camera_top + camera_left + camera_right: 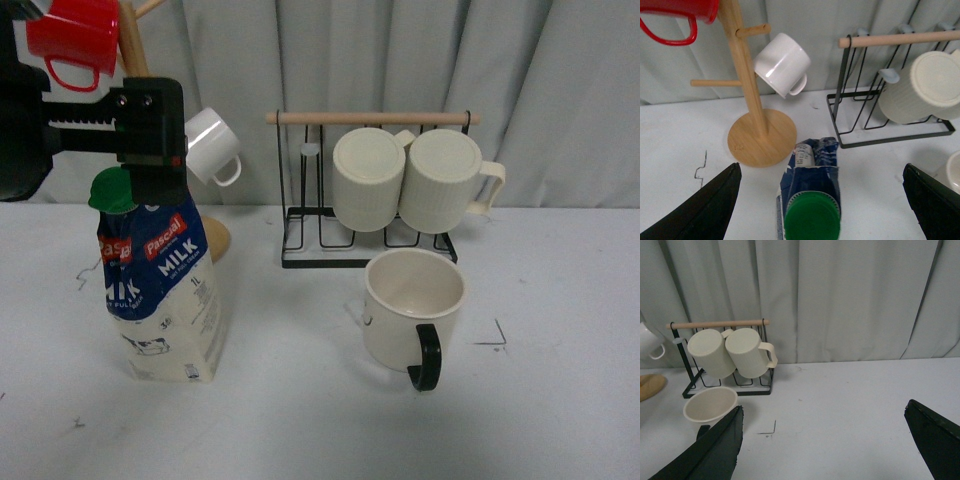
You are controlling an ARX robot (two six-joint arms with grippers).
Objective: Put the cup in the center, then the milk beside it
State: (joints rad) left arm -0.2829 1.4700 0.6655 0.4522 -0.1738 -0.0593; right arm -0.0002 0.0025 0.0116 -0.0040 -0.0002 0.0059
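The milk (160, 290), a blue and cream carton with a green cap (112, 190), stands upright at the left of the table. My left gripper (155, 172) hangs open right above its cap. In the left wrist view the milk (810, 170) lies between the wide-apart black fingers (715, 205), touching neither. The cup (412, 310), cream with a black handle (427, 357), stands upright in the center (478, 322), just left of a black corner mark (495, 338). My right gripper (823, 410) is open over bare table, with the cup (710, 402) beside one finger.
A wooden mug tree (751, 95) carrying a red mug (75, 40) and a small white cup (212, 145) stands behind the milk. A black wire rack (370, 245) with two ribbed cream mugs (370, 180) sits behind the cup. A grey curtain closes off the back.
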